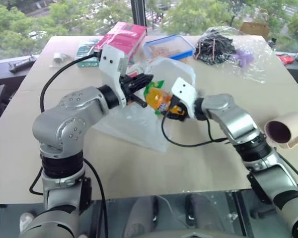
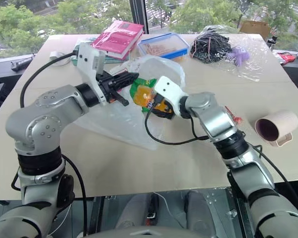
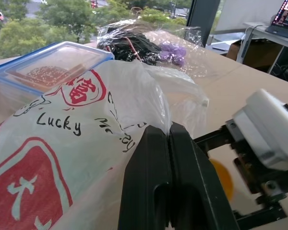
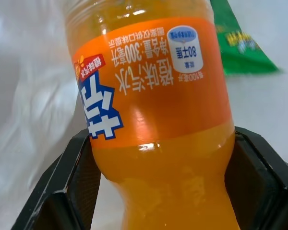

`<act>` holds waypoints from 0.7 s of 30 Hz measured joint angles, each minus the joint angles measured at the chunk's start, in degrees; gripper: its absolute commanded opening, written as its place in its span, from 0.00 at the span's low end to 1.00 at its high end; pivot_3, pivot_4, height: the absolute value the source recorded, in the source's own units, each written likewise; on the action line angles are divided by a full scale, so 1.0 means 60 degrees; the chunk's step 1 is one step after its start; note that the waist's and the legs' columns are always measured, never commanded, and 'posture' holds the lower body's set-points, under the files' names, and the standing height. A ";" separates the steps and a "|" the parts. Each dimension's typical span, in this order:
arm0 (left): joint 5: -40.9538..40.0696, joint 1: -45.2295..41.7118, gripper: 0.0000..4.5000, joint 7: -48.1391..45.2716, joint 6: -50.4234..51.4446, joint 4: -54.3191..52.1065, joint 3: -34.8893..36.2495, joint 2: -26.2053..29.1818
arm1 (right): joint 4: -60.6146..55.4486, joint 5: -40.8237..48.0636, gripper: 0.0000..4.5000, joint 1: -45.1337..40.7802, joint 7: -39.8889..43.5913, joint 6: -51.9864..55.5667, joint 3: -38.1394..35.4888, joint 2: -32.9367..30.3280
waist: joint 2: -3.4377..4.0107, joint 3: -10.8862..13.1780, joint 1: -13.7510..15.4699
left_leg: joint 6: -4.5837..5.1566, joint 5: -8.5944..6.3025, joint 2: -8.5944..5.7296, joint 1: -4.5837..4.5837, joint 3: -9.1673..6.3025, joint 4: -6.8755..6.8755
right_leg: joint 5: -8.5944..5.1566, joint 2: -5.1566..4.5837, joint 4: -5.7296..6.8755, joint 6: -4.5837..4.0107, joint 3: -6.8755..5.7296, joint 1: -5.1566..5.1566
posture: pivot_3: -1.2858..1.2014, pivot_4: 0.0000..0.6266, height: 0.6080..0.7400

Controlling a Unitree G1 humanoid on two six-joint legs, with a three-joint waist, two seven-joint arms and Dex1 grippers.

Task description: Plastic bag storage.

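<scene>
My left gripper [image 3: 169, 158] is clenched on a fold of the plastic bag [image 3: 86, 124], lifting its edge just in front of the blue-lidded container [image 1: 169, 47]. My right gripper [image 4: 158, 191] grasps an orange soda bottle [image 4: 153, 110] at the bag's mouth, touching a green snack packet [image 2: 139, 85] there.

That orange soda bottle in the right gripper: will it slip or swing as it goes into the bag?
The orange soda bottle looks full, so probably heavy for its size. Its smooth, glossy, curved plastic may slide between the right gripper fingers. The plastic bag looks thin and floppy, likely sagging under it.
</scene>
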 measured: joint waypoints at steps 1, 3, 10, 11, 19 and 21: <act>-0.0051 0.0031 0.00 0.0068 0.0076 -0.0045 0.0074 -0.0001 | 0.0262 -0.0050 0.66 -0.0043 0.0005 -0.0344 0.0056 0.0226 | 0.0000 0.0000 -0.0016 | 0.0000 0.0000 -0.0002 0.0000 0.0000 0.0000 | 0.0000 0.0002 0.0001 0.0000 0.0000 0.0000 | 0.52 0.24 1.00; -0.0141 0.0045 0.00 0.0211 0.0182 -0.0073 0.0242 0.0000 | 0.0725 -0.0096 0.66 -0.0069 0.0013 -0.1041 0.0132 0.0693 | 0.0000 0.0000 -0.0033 | -0.0001 0.0001 0.0000 0.0001 -0.0001 -0.0001 | 0.0000 0.0003 0.0004 0.0000 0.0000 -0.0003 | 0.52 0.24 1.00; -0.0428 0.0048 0.00 0.0563 0.0527 -0.0103 0.0352 -0.0066 | 0.1601 -0.0326 0.66 -0.0065 -0.0095 -0.2711 0.0297 0.1986 | -0.0001 -0.0001 -0.0028 | -0.0009 0.0004 0.0001 0.0006 -0.0004 -0.0001 | 0.0000 0.0004 0.0011 -0.0001 0.0000 -0.0002 | 0.52 0.24 1.00; -0.0466 0.0048 0.00 0.0594 0.0545 -0.0114 0.0355 -0.0081 | 0.1665 -0.0328 0.66 -0.0057 -0.0105 -0.2792 0.0298 0.2072 | -0.0001 -0.0001 -0.0029 | -0.0010 0.0005 0.0001 0.0006 -0.0005 -0.0001 | 0.0000 0.0004 0.0013 -0.0001 0.0000 -0.0003 | 0.52 0.24 1.00; -0.0682 0.0068 0.00 0.0879 0.0765 -0.0166 0.0448 -0.0214 | 0.3392 -0.0459 0.66 -0.0049 -0.0476 -0.4087 0.0120 0.3207 | -0.0001 0.0000 -0.0064 | -0.0030 0.0016 -0.0002 0.0016 -0.0007 -0.0008 | -0.0002 0.0009 0.0034 -0.0005 0.0001 -0.0006 | 0.52 0.24 1.00; -0.0690 0.0117 0.00 0.0997 0.0801 -0.0165 0.0595 -0.0231 | 0.3870 -0.0507 0.66 -0.0105 -0.0569 -0.4460 0.0018 0.3499 | 0.0000 0.0000 -0.0075 | -0.0033 0.0018 -0.0002 0.0017 -0.0008 -0.0009 | -0.0002 0.0010 0.0036 -0.0005 0.0002 -0.0007 | 0.52 0.24 1.00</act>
